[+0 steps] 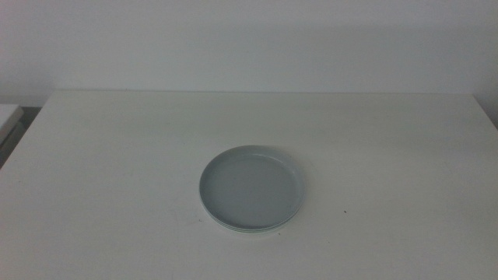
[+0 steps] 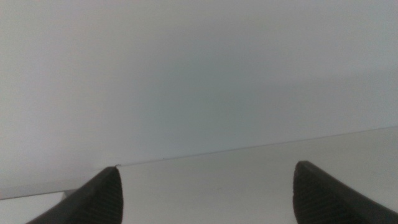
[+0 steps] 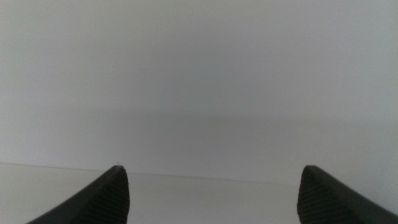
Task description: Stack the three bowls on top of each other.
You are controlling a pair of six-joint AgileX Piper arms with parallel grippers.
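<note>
The bowls sit in one stack at the middle of the white table. The pale grey-blue bowl is on top. Thin rims of the dishes under it show at the stack's near edge; their colours are hard to tell. Neither arm shows in the middle view. In the left wrist view my left gripper is open and empty, with only table and wall ahead. In the right wrist view my right gripper is open and empty, likewise facing table and wall.
A white wall stands behind the table's far edge. A small dark speck lies on the table right of the stack. A pale object's corner shows at the far left beyond the table.
</note>
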